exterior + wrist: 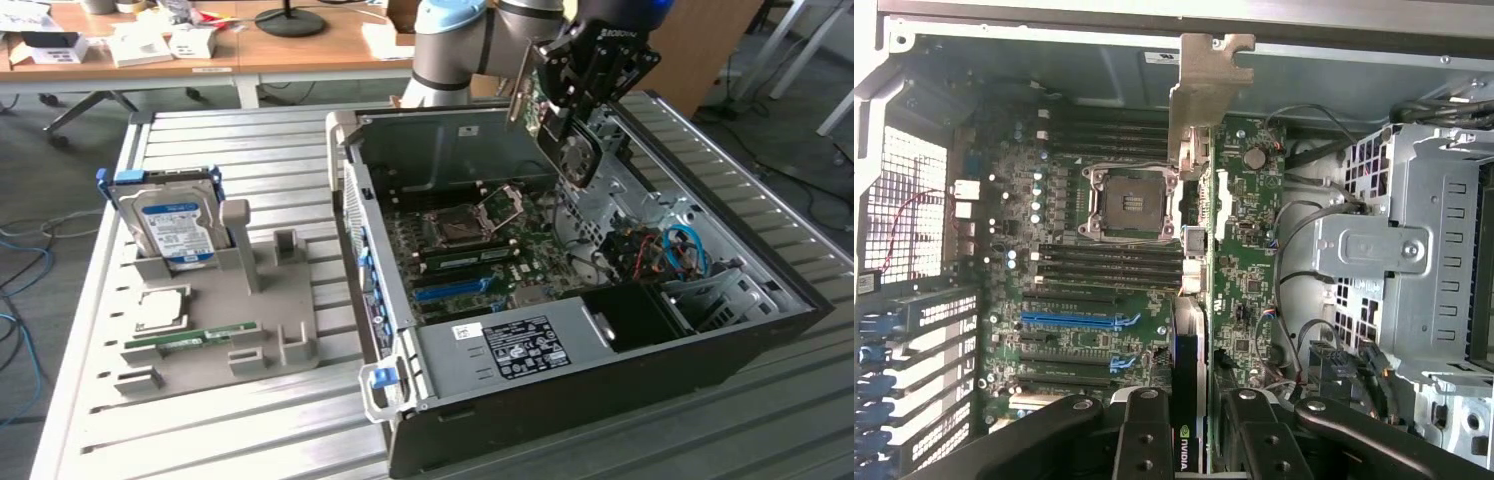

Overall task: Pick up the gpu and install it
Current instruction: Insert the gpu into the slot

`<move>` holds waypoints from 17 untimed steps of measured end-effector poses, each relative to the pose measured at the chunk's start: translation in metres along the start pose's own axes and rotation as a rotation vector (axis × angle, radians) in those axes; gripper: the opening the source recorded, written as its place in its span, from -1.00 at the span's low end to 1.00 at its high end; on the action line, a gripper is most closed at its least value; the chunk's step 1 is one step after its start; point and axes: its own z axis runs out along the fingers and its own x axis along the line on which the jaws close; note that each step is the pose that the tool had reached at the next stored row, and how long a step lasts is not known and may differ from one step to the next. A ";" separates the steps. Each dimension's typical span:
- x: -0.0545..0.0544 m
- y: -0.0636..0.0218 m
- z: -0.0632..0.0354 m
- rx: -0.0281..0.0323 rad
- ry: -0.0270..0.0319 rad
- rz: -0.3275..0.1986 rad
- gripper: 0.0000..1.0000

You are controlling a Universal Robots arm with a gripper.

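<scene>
My gripper (571,105) hangs over the open computer case (747,330), shut on the gpu (577,155). The card hangs on edge below the fingers, above the motherboard (467,235) and clear of it. In the wrist view the gpu (1199,300) is seen edge-on, running from between the black fingers (1144,440) out to its silvery end bracket (1209,80). A green logo marks the card's black side near the grip. The blue slot (1074,320) lies on the board to one side of the card.
A grey holder tray (287,350) stands at the exterior view's left with a blue-labelled hard drive (180,225), a processor (160,310) and a green RAM stick (194,340). Cables (661,250) and a drive cage (1414,260) crowd the case beside the board.
</scene>
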 end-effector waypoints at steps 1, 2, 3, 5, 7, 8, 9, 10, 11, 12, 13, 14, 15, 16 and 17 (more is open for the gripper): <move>0.000 0.0000 0.0000 0.0001 0.0003 -0.004 -0.47; 0.000 0.0000 0.0000 0.0002 0.0007 -0.012 -0.47; 0.000 0.0000 0.0001 0.0004 0.0015 -0.024 -0.47; 0.000 0.0000 0.0001 0.0008 0.0033 -0.054 -0.47; 0.000 0.0000 0.0002 0.0015 0.0055 -0.090 -0.47; 0.000 0.0000 0.0002 0.0018 0.0066 -0.108 -0.47; 0.000 0.0000 0.0002 0.0021 0.0077 -0.125 -0.47; 0.000 0.0000 0.0003 0.0024 0.0088 -0.143 -0.47; 0.000 0.0000 0.0003 0.0027 0.0099 -0.161 -0.47; 0.000 0.0000 0.0004 0.0030 0.0110 -0.180 -0.47; 0.000 0.0000 0.0004 0.0034 0.0122 -0.199 -0.47; 0.000 0.0000 0.0005 0.0036 0.0133 -0.217 -0.47; 0.000 0.0000 0.0005 0.0040 0.0144 -0.234 -0.47; 0.000 0.0000 0.0005 0.0043 0.0155 -0.252 -0.47; 0.000 0.0000 0.0005 0.0047 0.0166 -0.270 -0.47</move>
